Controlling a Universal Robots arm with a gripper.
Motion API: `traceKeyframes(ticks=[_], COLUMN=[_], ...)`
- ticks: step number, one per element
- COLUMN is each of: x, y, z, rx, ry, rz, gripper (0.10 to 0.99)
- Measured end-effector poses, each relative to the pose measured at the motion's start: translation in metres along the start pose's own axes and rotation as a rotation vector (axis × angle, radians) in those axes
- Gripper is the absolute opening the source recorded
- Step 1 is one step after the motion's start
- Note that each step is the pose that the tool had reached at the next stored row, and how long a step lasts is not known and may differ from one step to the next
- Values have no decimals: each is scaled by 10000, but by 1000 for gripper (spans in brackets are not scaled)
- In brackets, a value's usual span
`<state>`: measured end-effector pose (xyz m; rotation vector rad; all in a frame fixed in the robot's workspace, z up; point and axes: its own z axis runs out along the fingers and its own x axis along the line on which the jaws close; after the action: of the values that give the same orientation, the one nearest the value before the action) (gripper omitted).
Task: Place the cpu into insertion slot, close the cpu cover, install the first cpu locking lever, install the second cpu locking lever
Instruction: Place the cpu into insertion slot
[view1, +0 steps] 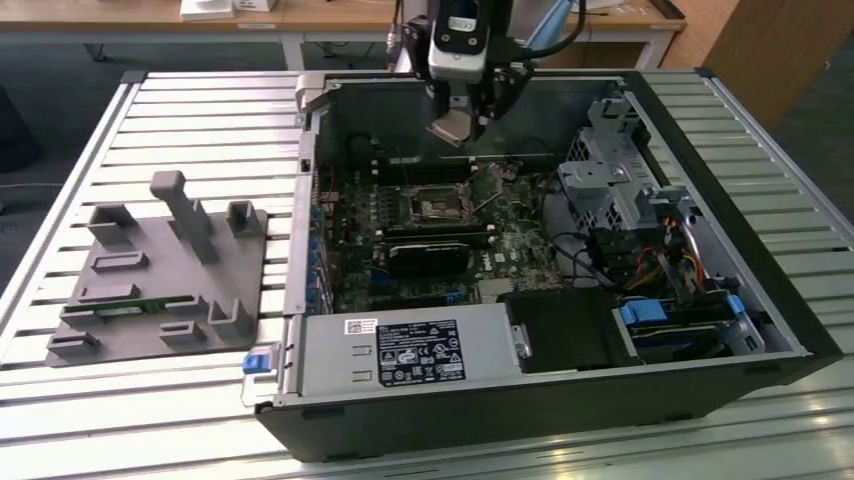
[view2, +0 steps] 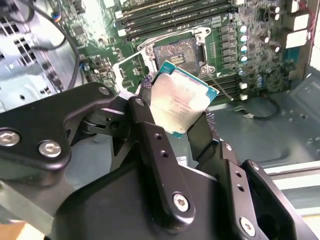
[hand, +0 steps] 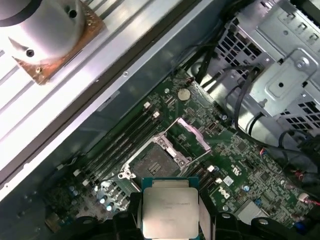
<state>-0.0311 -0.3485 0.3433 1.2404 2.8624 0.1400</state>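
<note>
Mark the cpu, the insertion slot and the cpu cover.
cpu (view2: 182, 102), second wrist view: middle of its silvery top.
insertion slot (hand: 156, 162), first wrist view: its dark open centre.
cpu cover (hand: 194, 135), first wrist view: pale bar of the raised frame.

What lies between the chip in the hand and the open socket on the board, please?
Nothing. In the first wrist view, only open air separates the chip from the socket.
</note>
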Motion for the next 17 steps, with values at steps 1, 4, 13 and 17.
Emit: traceKeyframes(ticks=[1, 4, 13, 17], x=[0, -1, -2, -2], y=[0, -2, -8, -11], z=[7, 27, 92, 125], rx=[-4, -13, -45, -57], ry=[-16, -66, -212, -278], rz=[180, 727, 2355, 3072], gripper=[537, 537, 537, 537])
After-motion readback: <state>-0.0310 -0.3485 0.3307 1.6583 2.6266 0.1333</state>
